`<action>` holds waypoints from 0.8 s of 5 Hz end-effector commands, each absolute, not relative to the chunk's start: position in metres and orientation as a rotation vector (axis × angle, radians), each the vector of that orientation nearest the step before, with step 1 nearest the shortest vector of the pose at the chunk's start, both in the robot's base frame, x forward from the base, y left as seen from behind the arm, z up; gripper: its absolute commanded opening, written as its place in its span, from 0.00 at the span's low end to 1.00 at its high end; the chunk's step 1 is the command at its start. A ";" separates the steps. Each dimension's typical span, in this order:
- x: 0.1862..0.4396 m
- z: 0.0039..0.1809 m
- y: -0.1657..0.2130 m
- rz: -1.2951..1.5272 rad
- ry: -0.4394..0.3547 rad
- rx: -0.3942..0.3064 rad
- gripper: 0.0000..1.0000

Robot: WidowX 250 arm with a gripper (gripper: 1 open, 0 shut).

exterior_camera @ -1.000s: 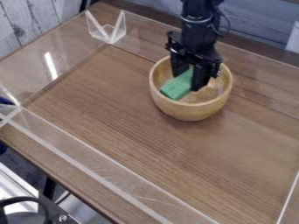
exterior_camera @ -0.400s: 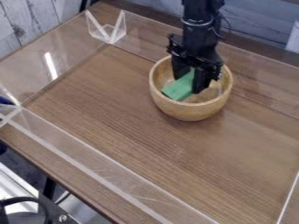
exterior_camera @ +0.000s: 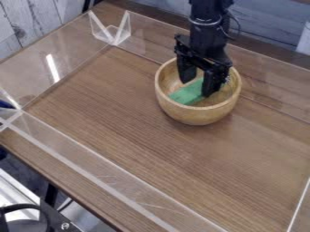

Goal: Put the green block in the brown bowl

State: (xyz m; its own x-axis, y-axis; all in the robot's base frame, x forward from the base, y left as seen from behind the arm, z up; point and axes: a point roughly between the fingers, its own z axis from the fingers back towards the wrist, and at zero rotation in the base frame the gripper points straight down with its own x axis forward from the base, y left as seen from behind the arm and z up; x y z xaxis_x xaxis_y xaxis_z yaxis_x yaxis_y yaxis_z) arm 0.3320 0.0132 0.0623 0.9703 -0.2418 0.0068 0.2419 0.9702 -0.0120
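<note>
Green against pale wood, the small bright matte block (exterior_camera: 187, 91) lies inside the round light-brown wooden bowl (exterior_camera: 198, 111) toward the worktop's (exterior_camera: 133, 136) far right, the black pincer (exterior_camera: 201, 80) spread wide above it, released; only withdrawal seems left.

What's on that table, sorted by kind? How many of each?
Green block: 1, lying inside the bowl
Brown wooden bowl: 1
Robot gripper: 1, jaws open over the block
Clear plastic stand at the far edge: 1
Total: 4
</note>
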 end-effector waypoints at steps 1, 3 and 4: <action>0.342 0.094 0.016 -0.234 -0.094 -0.008 1.00; 0.339 0.119 0.026 -0.197 -0.141 -0.014 1.00; 0.340 0.122 0.030 -0.185 -0.152 -0.010 1.00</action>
State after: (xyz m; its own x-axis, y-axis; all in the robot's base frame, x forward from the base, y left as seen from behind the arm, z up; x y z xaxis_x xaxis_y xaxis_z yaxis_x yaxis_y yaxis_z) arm 0.3317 0.0258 0.0938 0.9803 -0.1883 0.0602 0.1901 0.9815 -0.0241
